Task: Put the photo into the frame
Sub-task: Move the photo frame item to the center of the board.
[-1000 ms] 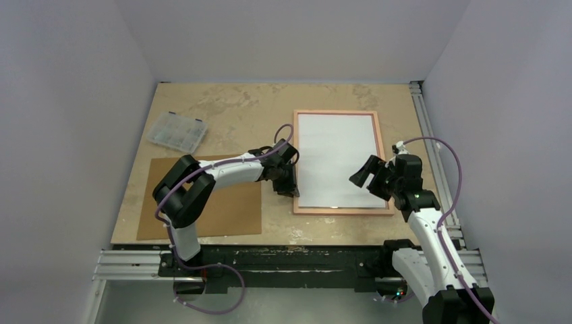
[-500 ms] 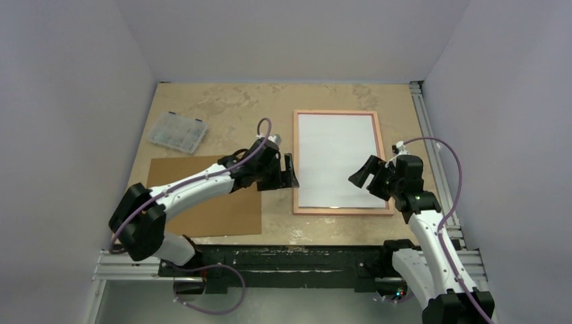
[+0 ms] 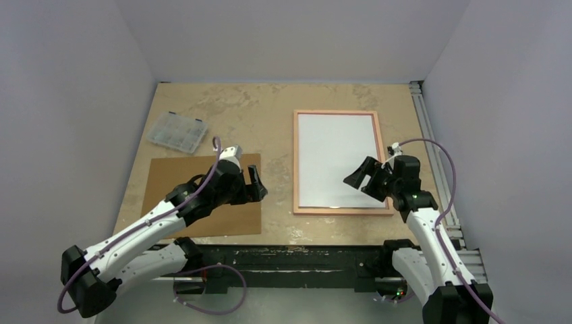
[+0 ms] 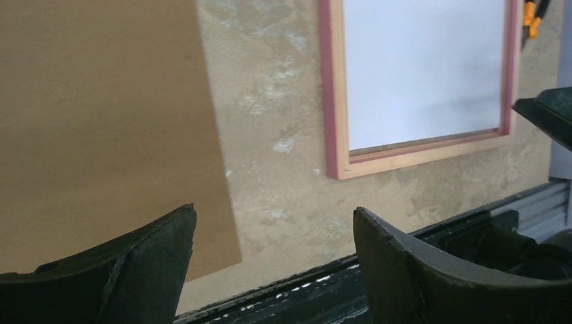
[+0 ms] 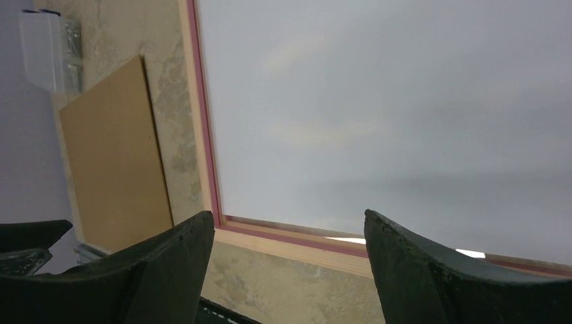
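Observation:
The frame of pinkish light wood lies flat at the table's right of centre. Inside it lies the photo, plain white back up and filling the opening. A thin strip of pane shows at the near edge. My left gripper hovers open and empty over the brown board's right edge, well left of the frame. In its wrist view the left gripper has the board's edge and bare table between its fingers. My right gripper stands open above the frame's near right part. The right gripper looks down on the frame's near rail and the photo.
A plain brown backing board lies flat left of the frame, partly under my left arm. A clear compartment box sits at the back left. Aluminium rails run along the right side and the near edge.
My left gripper opened at the frame's left edge, then drew back left and up, now over the board. The right gripper barely shifted.

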Available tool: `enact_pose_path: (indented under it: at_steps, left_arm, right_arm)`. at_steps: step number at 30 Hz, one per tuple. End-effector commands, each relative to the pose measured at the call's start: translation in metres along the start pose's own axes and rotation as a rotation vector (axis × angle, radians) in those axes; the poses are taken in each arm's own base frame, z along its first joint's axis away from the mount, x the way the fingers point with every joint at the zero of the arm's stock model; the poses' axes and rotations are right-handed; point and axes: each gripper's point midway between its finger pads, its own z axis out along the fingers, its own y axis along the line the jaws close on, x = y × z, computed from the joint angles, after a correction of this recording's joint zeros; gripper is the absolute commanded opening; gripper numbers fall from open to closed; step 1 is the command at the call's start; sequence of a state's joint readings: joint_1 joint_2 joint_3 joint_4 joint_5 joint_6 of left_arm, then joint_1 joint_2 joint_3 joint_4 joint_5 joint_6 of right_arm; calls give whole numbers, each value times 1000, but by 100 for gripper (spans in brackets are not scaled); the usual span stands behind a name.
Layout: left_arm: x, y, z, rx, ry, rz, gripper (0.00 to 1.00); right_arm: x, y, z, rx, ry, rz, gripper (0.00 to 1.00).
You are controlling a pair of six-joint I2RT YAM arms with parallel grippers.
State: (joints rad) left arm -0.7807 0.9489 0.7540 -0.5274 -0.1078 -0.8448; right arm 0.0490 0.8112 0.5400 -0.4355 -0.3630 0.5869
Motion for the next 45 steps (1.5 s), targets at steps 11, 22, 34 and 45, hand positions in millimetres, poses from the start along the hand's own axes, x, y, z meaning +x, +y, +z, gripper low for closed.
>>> enact_pose_path:
  at_steps: [11,22,34,45]
  left_arm:
    - [61,125,-10,-549,162,-5,81]
    - [108,106,50,-392,344,-94,80]
    - [137,63,97,-159,456,-186,75]
    - [143,20,110,-113,492,-112,75]
  right_arm:
    - [9,22,11,-148,60,37,82]
    - [21,31,15,-171,107,30,82]
    - [36,49,22,-186,143,-9,82]
    - [40,53,25,-196,165,-15,82]
